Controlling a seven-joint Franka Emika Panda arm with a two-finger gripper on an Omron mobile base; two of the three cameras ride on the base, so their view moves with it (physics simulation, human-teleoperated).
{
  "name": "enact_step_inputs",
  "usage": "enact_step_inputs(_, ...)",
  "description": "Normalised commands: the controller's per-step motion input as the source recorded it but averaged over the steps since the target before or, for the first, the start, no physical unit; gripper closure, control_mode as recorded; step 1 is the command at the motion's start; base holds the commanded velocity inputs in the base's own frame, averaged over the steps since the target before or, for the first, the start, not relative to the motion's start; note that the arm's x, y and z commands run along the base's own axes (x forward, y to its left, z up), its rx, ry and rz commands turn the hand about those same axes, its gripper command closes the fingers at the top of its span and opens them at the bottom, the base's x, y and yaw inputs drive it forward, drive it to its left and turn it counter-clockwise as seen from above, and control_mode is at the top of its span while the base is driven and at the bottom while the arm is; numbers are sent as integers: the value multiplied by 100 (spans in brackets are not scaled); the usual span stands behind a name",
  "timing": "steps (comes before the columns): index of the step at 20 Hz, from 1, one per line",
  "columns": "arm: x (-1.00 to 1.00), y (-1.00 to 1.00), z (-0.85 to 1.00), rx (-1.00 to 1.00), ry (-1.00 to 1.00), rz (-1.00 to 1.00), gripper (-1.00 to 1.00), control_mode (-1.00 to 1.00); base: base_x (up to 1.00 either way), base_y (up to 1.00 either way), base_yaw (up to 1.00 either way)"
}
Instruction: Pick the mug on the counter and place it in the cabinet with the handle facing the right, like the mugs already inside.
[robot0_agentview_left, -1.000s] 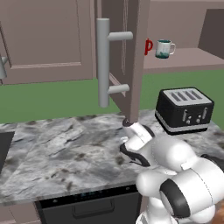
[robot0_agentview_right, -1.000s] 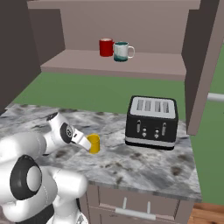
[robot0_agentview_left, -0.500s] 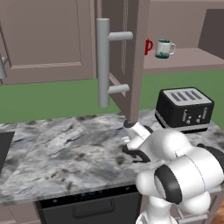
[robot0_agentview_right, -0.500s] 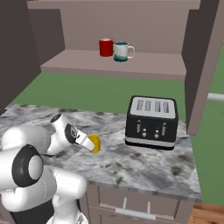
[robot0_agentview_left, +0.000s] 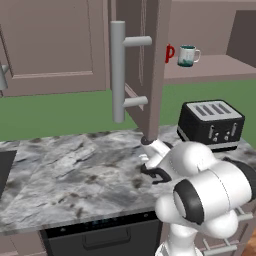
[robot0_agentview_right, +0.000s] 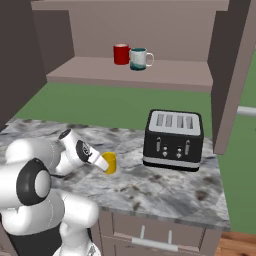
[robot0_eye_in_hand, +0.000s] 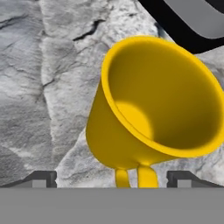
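- The mug (robot0_eye_in_hand: 153, 105) stands upright on the counter (robot0_agentview_right: 165, 185), just left of the toaster (robot0_agentview_right: 173, 139) in the right base view.
- The gripper (robot0_eye_in_hand: 111, 178) has its jaws spread wide, empty, straddling the handle (robot0_eye_in_hand: 135, 177).
- Likely light, rigid and smooth, so slippery; I would pinch the wall at the rim beside the handle.

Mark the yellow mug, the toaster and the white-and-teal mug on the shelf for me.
yellow mug (robot0_eye_in_hand: 148, 105), hand view, inside wall of the cup.
toaster (robot0_agentview_right: 174, 142), right base view, front face.
white-and-teal mug (robot0_agentview_right: 138, 58), right base view, side of the body.
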Motion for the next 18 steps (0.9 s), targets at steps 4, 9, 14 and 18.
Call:
enact_step_inputs(4, 2, 0, 0, 0, -4, -4, -100, -100, 0, 0, 0)
enact_step_inputs(9, 0, 0, 0, 0, -8, -8, 100, -100, 0, 0, 0)
enact_step_inputs(14, -1, 1, 0, 0, -10, -10, 100, -100, 0, 0, 0)
enact_step_inputs(18, 0, 0, 0, 0, -10, -11, 100, -100, 0, 0, 0)
